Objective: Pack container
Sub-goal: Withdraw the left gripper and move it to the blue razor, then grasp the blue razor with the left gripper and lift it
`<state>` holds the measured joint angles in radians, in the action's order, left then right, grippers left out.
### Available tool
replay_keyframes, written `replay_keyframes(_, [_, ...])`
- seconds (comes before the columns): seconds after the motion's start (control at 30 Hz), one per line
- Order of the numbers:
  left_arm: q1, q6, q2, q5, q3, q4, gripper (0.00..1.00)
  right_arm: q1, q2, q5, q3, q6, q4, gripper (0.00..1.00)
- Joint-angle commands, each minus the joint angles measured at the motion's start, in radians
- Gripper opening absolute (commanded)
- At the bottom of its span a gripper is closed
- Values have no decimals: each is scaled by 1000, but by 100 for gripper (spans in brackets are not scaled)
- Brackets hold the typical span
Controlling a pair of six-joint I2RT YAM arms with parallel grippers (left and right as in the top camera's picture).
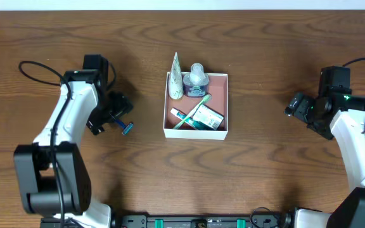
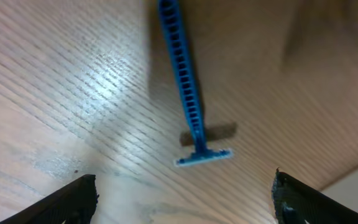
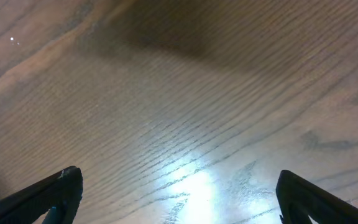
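Observation:
The container (image 1: 195, 132), a square white box with a pink inside, sits mid-table. It holds a green toothbrush (image 1: 194, 112), a small packet (image 1: 208, 117) and a round jar (image 1: 197, 77), and a white tube (image 1: 177, 76) leans on its back left corner. A blue razor (image 1: 127, 128) lies on the wood left of the box. My left gripper (image 1: 111, 119) hovers open just over it. In the left wrist view the razor (image 2: 185, 81) lies flat with its head toward the gripper (image 2: 184, 186), untouched. My right gripper (image 1: 294, 106) is open over bare table (image 3: 179, 180).
The dark wooden table (image 1: 265, 50) stretches to all sides of the box. A black cable (image 1: 40, 68) loops behind the left arm. The arm bases stand at the front corners.

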<state>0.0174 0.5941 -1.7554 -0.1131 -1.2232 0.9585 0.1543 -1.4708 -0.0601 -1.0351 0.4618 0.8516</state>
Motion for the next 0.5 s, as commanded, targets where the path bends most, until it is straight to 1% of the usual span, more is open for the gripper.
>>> replay_keyframes(0.0, [13,14,-43,-34,-6,6,89,8,0,-3,-11,-14,2,99])
replay_keyframes(0.23, [13,14,-121,-33,-6,-10,90,8,0,-3,-11,-14,2,99])
replay_keyframes(0.47, [13,13,-181,-33,-6,-31,88,8,0,-3,-11,-14,2,99])
